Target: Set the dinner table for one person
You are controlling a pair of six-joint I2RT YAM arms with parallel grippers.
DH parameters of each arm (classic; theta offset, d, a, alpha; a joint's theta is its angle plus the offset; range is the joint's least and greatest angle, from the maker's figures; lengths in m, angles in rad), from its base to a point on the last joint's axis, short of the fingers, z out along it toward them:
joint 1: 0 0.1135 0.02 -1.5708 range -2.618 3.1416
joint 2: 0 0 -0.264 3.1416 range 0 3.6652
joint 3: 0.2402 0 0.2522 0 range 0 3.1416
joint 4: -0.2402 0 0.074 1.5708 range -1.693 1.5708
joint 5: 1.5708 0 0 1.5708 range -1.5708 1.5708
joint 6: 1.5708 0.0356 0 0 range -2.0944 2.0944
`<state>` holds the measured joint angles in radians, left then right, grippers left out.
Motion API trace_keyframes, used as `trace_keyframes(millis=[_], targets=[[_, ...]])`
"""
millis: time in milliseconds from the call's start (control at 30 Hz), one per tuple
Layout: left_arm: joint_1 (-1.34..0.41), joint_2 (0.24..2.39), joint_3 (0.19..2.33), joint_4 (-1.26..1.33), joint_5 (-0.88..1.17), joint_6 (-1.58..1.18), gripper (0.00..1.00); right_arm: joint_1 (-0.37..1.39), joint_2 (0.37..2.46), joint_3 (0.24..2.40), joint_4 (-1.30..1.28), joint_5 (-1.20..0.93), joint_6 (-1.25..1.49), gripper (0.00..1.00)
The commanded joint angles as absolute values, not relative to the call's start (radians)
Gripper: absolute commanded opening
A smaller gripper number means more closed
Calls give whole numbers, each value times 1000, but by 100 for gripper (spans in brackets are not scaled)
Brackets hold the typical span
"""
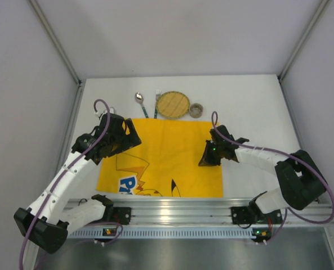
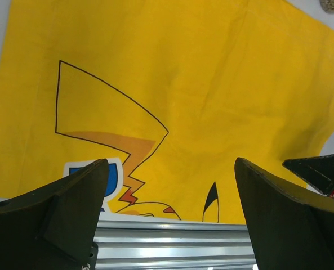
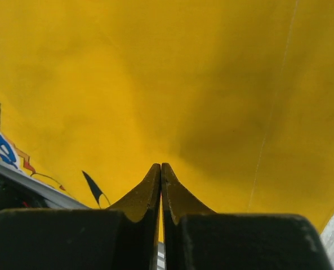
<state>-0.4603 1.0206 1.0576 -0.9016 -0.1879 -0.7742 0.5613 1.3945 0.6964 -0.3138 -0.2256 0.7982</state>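
The dinner table (image 1: pixel 251 104), a large plain white flat tabletop, fills the floor of the grey-walled cell, with a ribbed aluminium rail (image 1: pixel 178 209) along its near edge. A yellow cloth mat (image 1: pixel 167 152) printed with a cartoon figure lies flat on its middle, the near hem just beside the rail.

Along the far edge of the mat, set on the bare white surface, stand in a row from left to right a metal spoon (image 1: pixel 139 101), a metal fork (image 1: pixel 157 101), a round woven straw plate (image 1: pixel 173 104) and a small round beige cup (image 1: pixel 196 110).

The left gripper (image 2: pixel 172 163) hangs over the mat's far left corner, its jaws spread wide and holding nothing. The right gripper (image 3: pixel 160 166) is over the right part of the mat, its fingers pressed together with nothing seen between them.
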Motion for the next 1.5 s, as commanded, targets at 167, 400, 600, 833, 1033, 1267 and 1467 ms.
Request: trace_keyframes(millis=[167, 400, 600, 833, 1033, 1267, 1467], targets=[[-427, 989, 1068, -937, -183, -710, 98, 554, 1496, 741, -359, -151, 798, 0], [-413, 1066, 1071, -876, -140, -695, 98, 453, 1368, 703, -567, -5, 773, 0], [-411, 1146, 1091, -810, -127, -684, 98, 446, 1319, 739, -614, 31, 707, 0], [-396, 1284, 1175, -764, -115, -649, 98, 391, 1403, 816, -641, 78, 623, 0], [-365, 1429, 1302, -765, -121, -638, 98, 312, 1512, 873, -632, -23, 511, 14], [-348, 1611, 1508, -831, -155, -554, 98, 216, 1581, 913, -650, -112, 466, 55], [-345, 1710, 1626, -841, -173, -563, 98, 218, 1603, 925, -603, -281, 456, 53]])
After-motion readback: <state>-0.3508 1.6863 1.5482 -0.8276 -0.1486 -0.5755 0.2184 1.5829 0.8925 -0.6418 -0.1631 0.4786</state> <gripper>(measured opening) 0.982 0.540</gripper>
